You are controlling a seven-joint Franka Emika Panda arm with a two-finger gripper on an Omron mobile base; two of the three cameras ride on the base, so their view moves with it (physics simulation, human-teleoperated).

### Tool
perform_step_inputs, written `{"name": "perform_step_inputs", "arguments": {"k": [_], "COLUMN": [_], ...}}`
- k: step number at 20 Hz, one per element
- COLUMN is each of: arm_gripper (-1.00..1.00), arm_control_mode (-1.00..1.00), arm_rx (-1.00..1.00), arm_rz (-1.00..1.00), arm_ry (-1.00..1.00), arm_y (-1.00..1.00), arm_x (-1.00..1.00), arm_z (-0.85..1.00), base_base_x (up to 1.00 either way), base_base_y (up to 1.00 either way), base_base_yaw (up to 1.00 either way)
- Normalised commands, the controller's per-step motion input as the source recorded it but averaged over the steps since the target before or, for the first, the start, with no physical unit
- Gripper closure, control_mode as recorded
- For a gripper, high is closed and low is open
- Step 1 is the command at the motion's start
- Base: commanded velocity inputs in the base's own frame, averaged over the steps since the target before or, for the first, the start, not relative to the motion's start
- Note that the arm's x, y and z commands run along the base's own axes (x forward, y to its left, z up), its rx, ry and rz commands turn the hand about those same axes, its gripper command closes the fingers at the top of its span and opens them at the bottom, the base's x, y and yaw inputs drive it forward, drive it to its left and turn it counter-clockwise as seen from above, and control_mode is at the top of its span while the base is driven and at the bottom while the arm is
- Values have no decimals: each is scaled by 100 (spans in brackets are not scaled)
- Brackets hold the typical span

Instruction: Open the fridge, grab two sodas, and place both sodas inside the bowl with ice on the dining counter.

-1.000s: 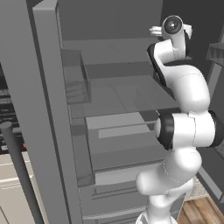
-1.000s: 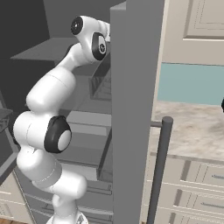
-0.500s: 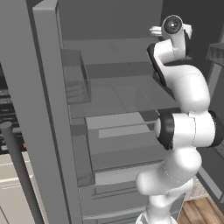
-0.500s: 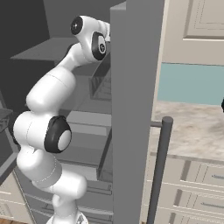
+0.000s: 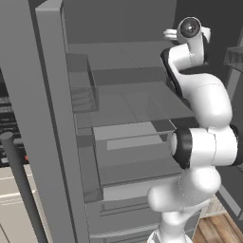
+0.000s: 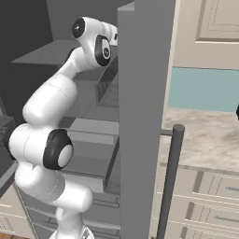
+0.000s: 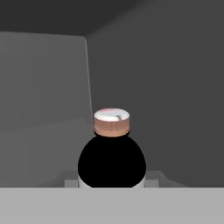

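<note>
Hand view: dark soda bottle (image 7: 112, 164) with copper cap dead ahead, base cut off; fingertips hidden, so grip state cannot be told; fridge (image 5: 118, 118) door open.

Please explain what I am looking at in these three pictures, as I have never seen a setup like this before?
This is a rendered kitchen. The white jointed machine is a robot arm reaching into an open grey fridge. Two pictures come from cameras on its wheeled base, looking over it from its left and its right; the right one also shows the fridge's bar handle and a marble-look counter. The third comes from a camera on the arm's hand, looking along its pincer: a dark soda bottle with a pinkish cap stands close in front, inside the fridge. The fingertips are hidden there, so I cannot tell whether the bottle is gripped.
</note>
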Motion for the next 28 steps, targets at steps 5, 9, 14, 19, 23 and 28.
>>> {"name": "perform_step_inputs", "arguments": {"k": [5, 9, 14, 19, 23, 28], "arm_gripper": [100, 100, 100, 100, 100, 100], "arm_control_mode": [-100, -100, -100, -100, -100, -100], "arm_rx": [-5, -11, -2, 0, 0, 0], "arm_rz": [0, 0, 2, 5, 17, 15], "arm_ry": [-5, 0, 9, 9, 0, -6], "arm_y": [65, 100, 67, 36, 0, -18], "arm_x": [-65, -72, -94, -100, -100, -100], "arm_z": [-7, 1, 34, 12, -8, -34], "base_base_x": [0, 0, 0, 0, 0, 0], "base_base_y": [0, 0, 0, 0, 0, 0], "base_base_yaw": [0, 0, 0, 0, 0, 0]}}
